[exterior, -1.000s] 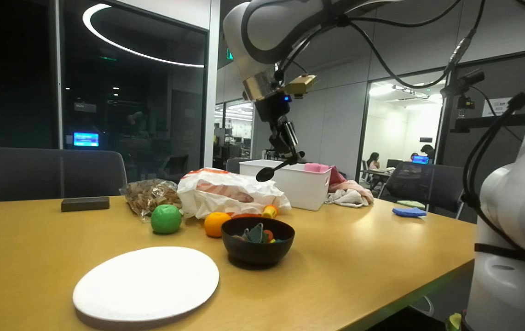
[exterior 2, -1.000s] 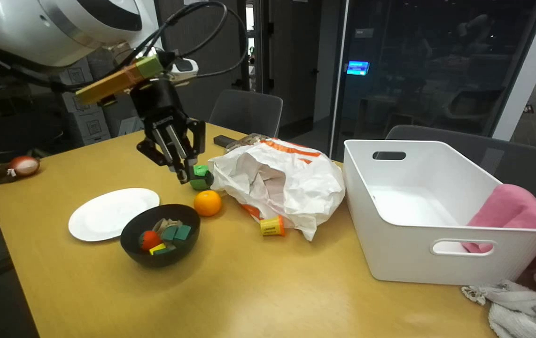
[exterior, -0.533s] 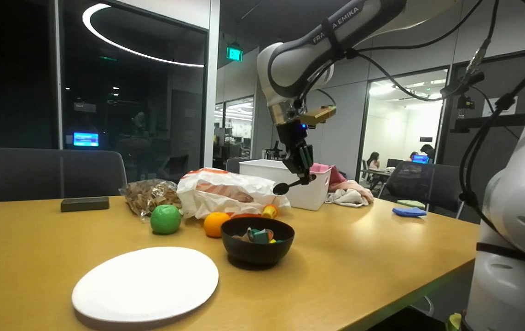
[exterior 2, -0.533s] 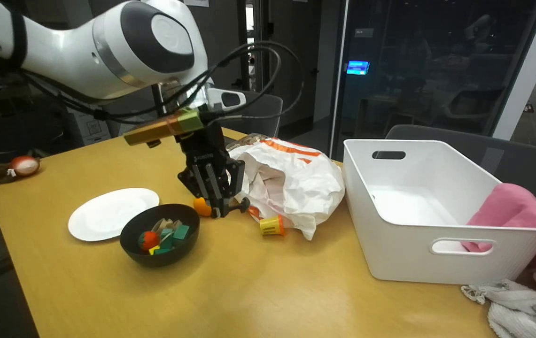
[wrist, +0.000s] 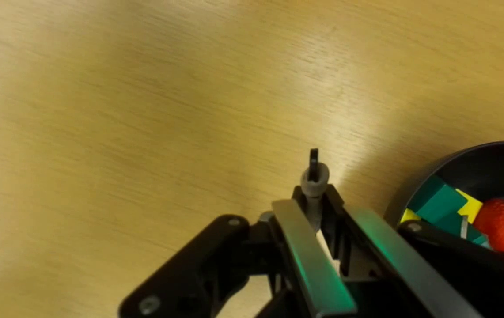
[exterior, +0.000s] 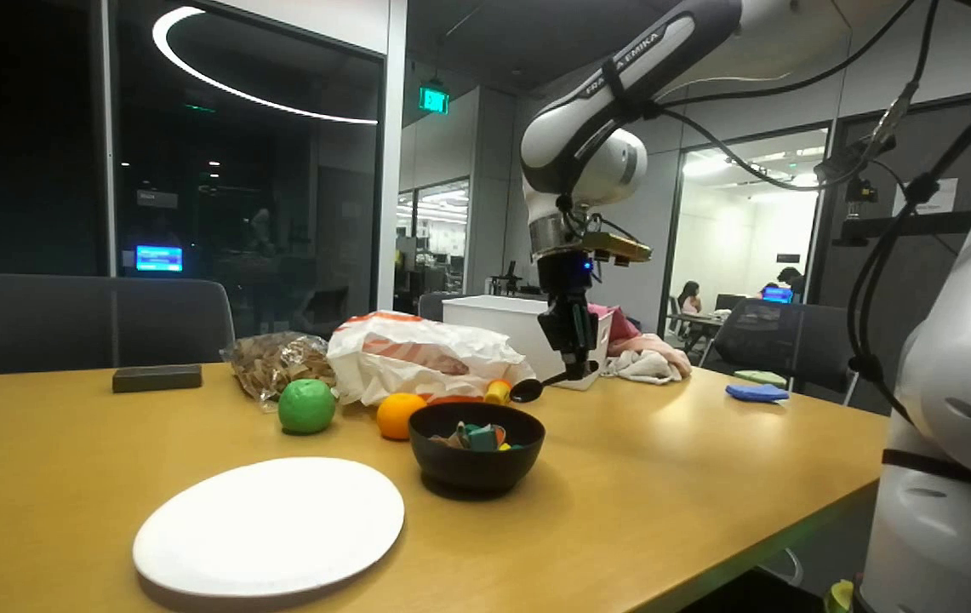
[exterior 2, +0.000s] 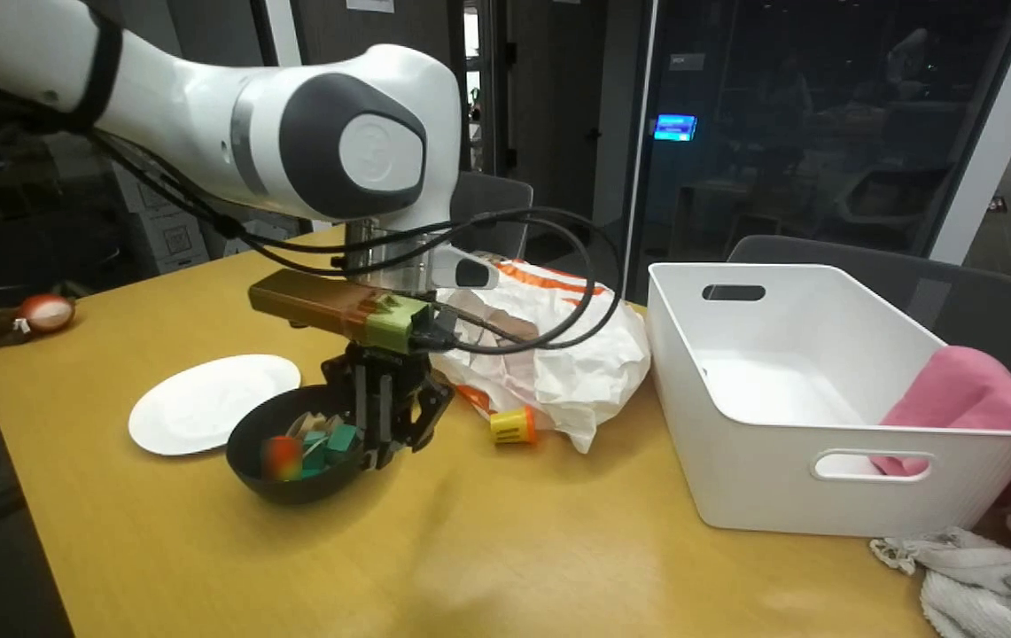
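Observation:
My gripper [exterior: 576, 371] is shut on a black spoon [exterior: 526, 391] and points down at the table, in the air. The spoon's round end sticks out towards the black bowl [exterior: 475, 464] in an exterior view. In the wrist view, part of the spoon [wrist: 315, 180] shows between the fingertips; the rest is hidden. In an exterior view the gripper [exterior 2: 378, 461] overlaps the bowl's edge and the spoon is hidden. The bowl [wrist: 404, 194] lies to the right in the wrist view, holding green blocks [wrist: 444, 201], a yellow piece and a red strawberry [wrist: 503, 225].
A white plate [exterior: 272, 528], an orange [exterior: 398, 415] and a green apple-like fruit [exterior: 307, 406] are near the bowl. A crumpled white bag [exterior 2: 558, 354], a yellow tub [exterior 2: 514, 426] and a white bin [exterior 2: 824, 478] with pink cloth [exterior 2: 966, 390] stand on the table.
My gripper has come down with the spoon and turned more upright. It has moved right in an exterior view, to beside the bowl. The bowl and other things stay put.

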Available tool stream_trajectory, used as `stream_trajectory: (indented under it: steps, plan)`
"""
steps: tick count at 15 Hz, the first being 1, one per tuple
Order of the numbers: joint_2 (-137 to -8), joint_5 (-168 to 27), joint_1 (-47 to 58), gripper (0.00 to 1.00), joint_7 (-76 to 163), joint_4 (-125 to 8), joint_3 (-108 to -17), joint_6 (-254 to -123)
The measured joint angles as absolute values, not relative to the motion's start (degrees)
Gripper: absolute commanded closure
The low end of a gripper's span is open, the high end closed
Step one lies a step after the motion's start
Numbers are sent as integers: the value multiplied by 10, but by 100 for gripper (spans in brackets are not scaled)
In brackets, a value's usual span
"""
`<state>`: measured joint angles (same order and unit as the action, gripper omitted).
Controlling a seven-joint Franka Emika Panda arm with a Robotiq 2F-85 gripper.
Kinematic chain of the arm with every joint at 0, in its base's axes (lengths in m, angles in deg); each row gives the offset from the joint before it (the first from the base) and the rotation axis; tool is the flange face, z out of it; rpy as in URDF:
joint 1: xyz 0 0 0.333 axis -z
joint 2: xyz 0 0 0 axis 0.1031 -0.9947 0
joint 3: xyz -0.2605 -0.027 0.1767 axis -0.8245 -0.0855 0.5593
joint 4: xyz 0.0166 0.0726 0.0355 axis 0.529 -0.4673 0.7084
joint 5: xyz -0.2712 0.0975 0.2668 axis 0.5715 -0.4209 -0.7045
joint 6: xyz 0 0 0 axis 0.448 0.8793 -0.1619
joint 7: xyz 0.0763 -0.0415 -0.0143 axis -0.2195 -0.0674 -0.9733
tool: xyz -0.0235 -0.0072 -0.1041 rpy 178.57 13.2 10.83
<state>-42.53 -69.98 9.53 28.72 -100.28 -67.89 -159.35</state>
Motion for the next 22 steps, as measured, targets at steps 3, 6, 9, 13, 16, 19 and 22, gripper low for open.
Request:
stream_trajectory:
  steps: [3, 6, 9, 13, 16, 19, 22]
  plan:
    - [-432, -745, 104, 68, 258, -1011, -694, -1591]
    - [-441, -763, 113, 49, 245, -1013, -701, -1592]
    - [-449, -772, 119, 27, 240, -1013, -703, -1592]
    - [-446, -788, 119, 0, 225, -1013, -700, -1602]
    - [-430, -824, 109, 0, 191, -1012, -691, -1605]
    - [-421, -843, 90, 0, 147, -1026, -676, -1668]
    - [-425, -843, 72, 0, 106, -1057, -663, -1761]
